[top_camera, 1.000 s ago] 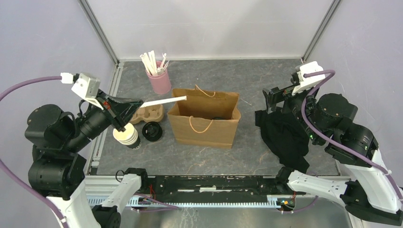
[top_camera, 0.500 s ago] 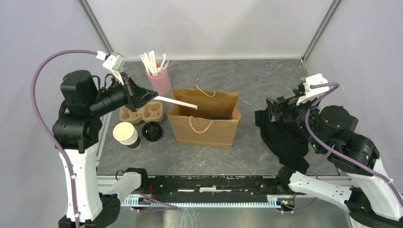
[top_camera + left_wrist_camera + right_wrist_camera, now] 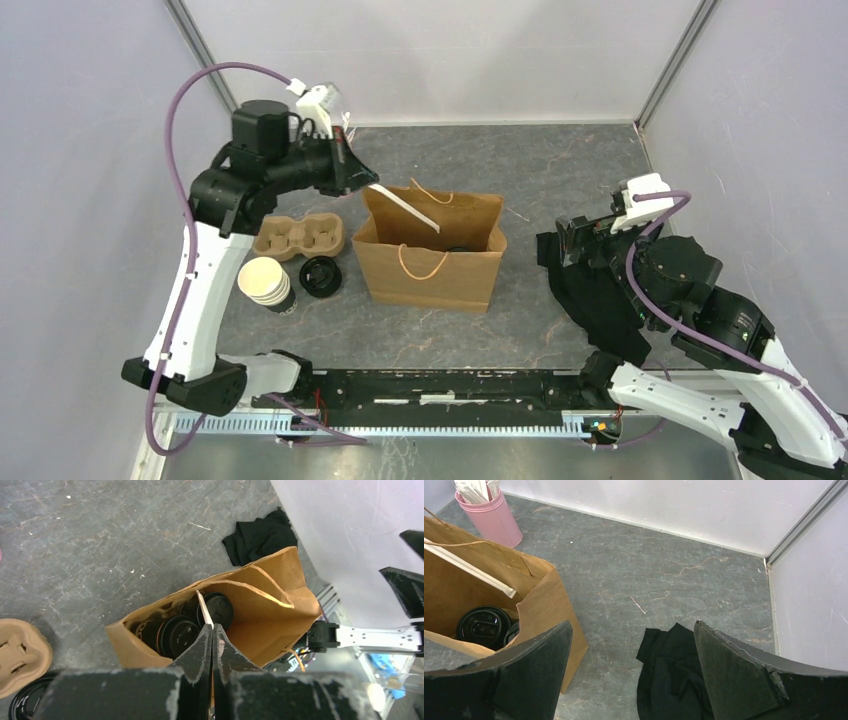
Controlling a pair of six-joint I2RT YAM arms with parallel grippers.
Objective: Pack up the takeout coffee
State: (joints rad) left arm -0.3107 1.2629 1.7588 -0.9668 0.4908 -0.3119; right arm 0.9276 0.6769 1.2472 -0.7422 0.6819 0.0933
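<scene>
Two takeout coffee cups with black lids [image 3: 181, 633] [image 3: 220, 608] stand inside the open brown paper bag [image 3: 430, 268]; one lid [image 3: 483, 625] also shows in the right wrist view. A dark cup with a cream inside [image 3: 266, 284] stands uncapped at the left, a loose black lid [image 3: 320, 276] beside it. My left gripper [image 3: 370, 182] hangs over the bag's back left corner, shut on a white stick [image 3: 205, 610] that slants down into the bag. Right of the bag, my right gripper [image 3: 633, 625] stands open and holds nothing.
A cardboard cup carrier [image 3: 298, 238] lies left of the bag. The pink cup of white sticks [image 3: 494, 518] stands at the back, mostly hidden behind my left arm from above. A crumpled black cloth [image 3: 600, 290] lies under the right gripper.
My left arm has come down and swung from above the uncapped cup to the bag's back, tipping the stick down into the bag. The right arm has drawn slightly nearer.
</scene>
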